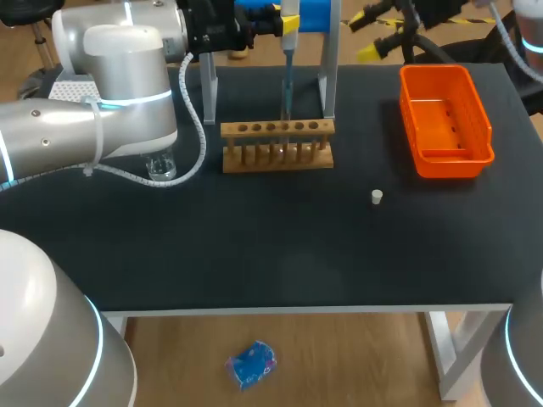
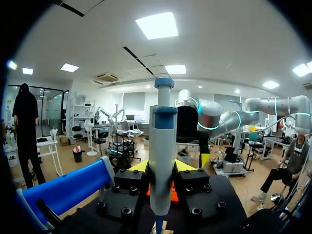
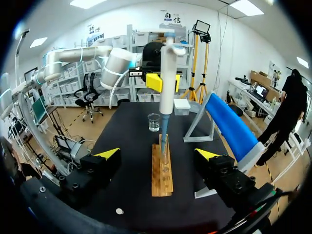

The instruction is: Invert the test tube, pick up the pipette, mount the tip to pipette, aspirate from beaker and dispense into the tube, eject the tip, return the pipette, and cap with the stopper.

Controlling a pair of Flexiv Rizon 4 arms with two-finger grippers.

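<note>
Our left gripper (image 2: 162, 168) clamped on upright pipette (image 2: 162, 141), its tip (image 3: 163, 130) down at wooden rack (image 1: 277, 146); our right gripper (image 3: 158, 154) spread wide, rack ahead; stopper (image 1: 377, 197) loose on table (image 1: 254, 254).

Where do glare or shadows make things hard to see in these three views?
Head view: even light, faint sheen on the black table; the clear beaker sits shaded, half hidden under the left arm. Left wrist view: the pipette is backlit, its near side dim. Right wrist view: no glare; the stopper shows plainly.
</note>
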